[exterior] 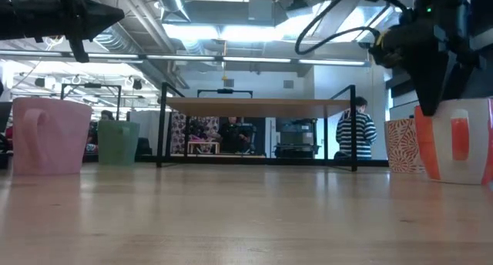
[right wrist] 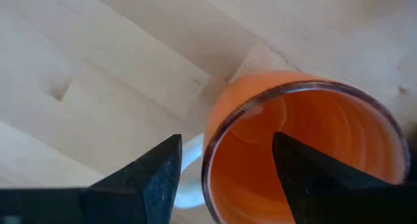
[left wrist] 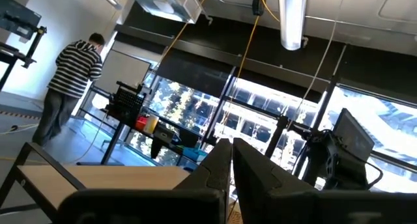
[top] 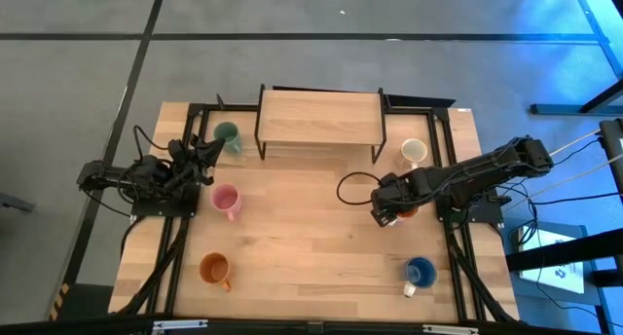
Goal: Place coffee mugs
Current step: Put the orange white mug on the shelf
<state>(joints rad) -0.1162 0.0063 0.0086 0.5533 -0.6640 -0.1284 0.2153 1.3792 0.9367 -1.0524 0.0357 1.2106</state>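
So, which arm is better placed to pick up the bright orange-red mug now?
The right arm. Its gripper hangs directly over the bright orange-red mug, jaws open astride the rim. The left gripper is across the table, near the green mug.

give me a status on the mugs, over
Right gripper over the orange-red mug, jaws open astride its rim. Left gripper waiting by the green mug, jaws shut. Nothing in the way.

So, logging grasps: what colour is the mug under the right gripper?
Bright orange-red mug, clearest in right wrist view.
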